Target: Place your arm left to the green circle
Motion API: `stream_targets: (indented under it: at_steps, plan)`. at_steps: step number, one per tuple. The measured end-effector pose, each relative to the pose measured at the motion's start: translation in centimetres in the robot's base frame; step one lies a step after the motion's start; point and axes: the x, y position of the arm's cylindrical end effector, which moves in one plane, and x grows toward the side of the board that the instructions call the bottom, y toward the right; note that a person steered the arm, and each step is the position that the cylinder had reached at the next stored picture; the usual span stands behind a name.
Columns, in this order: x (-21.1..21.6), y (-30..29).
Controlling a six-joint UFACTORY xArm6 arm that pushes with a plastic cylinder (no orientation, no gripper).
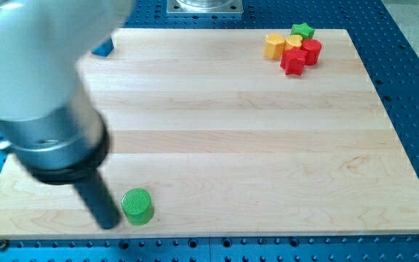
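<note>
Camera view: green circle (137,206), a short cylinder standing upright with its round face up and its axis vertical, so no sideways heading to speak of. Sits near the view's bottom edge of the wooden board (231,138), left of centre, close to the near rim but fully on the wood. My tip (108,223) down on the board just beside the circle on its left, very close, contact or a thin gap impossible to tell apart. No jaws on this rod, nothing held, only the bare dark end resting at table height. Bulky blurred arm housing above it, covering the view's upper left. Wide bare wood to the right of the circle and toward the far side. Far right corner crowded: green star (303,30), yellow block (274,45), a second yellow block (294,41) partly hidden, red cylinder (311,50), red block (293,62), all bunched together. Blue block (104,48) at the far left, mostly hidden behind the arm, shape unclear.
</note>
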Motion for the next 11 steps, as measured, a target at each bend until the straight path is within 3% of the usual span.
stream_targets:
  at_steps: [1, 3, 5, 7, 8, 9, 11]
  plan:
    - [-0.4, 11.7]
    - [-3.0, 7.9]
    - [-3.4, 23.9]
    - [-6.9, 24.0]
    - [-8.4, 27.9]
    - [-8.4, 28.6]
    - [-4.0, 29.4]
